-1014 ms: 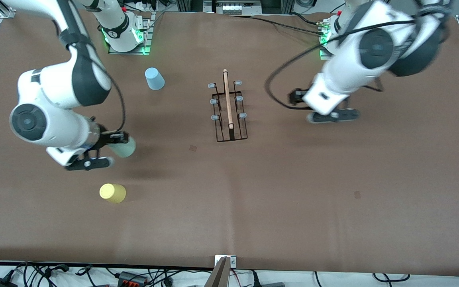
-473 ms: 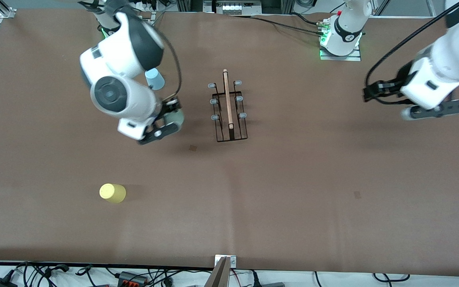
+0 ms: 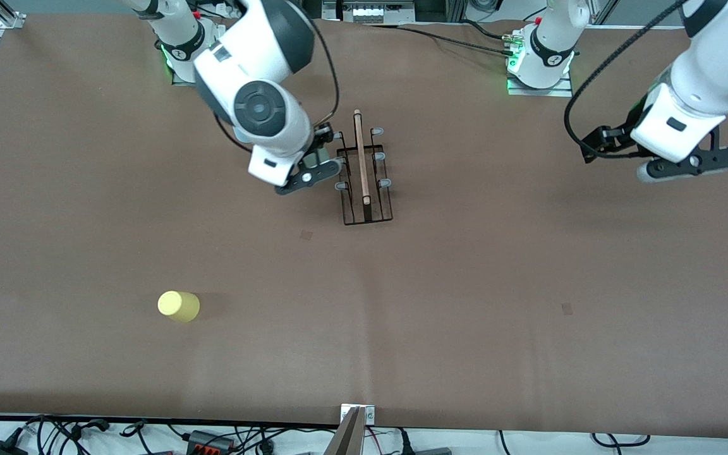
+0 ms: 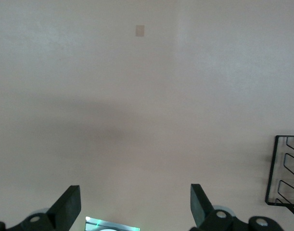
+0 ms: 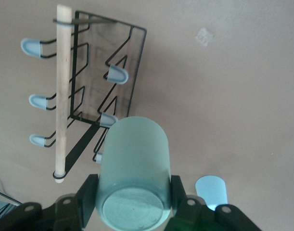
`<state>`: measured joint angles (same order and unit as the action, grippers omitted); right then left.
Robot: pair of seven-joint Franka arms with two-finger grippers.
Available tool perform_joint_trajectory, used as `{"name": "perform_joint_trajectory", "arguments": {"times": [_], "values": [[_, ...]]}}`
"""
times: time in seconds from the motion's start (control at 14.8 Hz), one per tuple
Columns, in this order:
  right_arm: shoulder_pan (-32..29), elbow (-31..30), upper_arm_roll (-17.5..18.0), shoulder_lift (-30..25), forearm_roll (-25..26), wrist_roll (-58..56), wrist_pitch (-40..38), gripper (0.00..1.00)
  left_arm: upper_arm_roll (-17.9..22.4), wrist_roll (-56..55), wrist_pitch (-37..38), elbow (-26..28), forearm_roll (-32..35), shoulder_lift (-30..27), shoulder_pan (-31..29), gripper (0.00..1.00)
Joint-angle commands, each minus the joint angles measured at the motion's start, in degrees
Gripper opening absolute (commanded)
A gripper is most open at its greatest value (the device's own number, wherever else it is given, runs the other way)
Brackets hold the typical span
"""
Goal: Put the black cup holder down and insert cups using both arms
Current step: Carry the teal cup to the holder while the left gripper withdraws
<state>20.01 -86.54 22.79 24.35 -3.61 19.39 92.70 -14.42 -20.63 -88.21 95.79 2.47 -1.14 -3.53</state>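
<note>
The black cup holder (image 3: pixel 364 170) stands upright mid-table, with its wooden rod (image 3: pixel 360 155) on top and grey-tipped pegs. My right gripper (image 3: pixel 321 158) is shut on the mint green cup (image 3: pixel 320 154), holding it over the pegs on the side toward the right arm's end. In the right wrist view the mint cup (image 5: pixel 134 168) lies sideways between the fingers (image 5: pixel 87 197), next to the holder (image 5: pixel 106 72). The yellow cup (image 3: pixel 178 306) stands nearer the front camera. The light blue cup (image 5: pixel 211 191) shows clearly only in the right wrist view. My left gripper (image 3: pixel 686 165) is open and empty over bare table.
The brown table mat (image 3: pixel 465 303) has small marks (image 3: pixel 306 234) near the holder. Cables and a metal bracket (image 3: pixel 356 417) lie along the table's near edge. The left wrist view shows one corner of the holder (image 4: pixel 286 168) and bare mat.
My right arm has carried the mint cup from near the yellow cup to the holder's pegs. My left arm has swung away from the holder toward its end of the table.
</note>
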Motion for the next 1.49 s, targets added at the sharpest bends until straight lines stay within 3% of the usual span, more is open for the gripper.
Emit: {"name": "perform_joint_trajectory", "arguments": {"times": [0.0,1.42], "values": [[1.7,-0.8,0.0,-0.7,-0.6,1.4,-0.8,0.24,1.2,4.1,-3.3,4.4,-0.4,-3.8,-1.1,1.0],[6.0,-4.5,0.0,1.1,-0.7,1.5,2.8,0.24,1.6,5.5,-1.7,2.3,-2.0,-1.9,-3.7,1.0]]}}
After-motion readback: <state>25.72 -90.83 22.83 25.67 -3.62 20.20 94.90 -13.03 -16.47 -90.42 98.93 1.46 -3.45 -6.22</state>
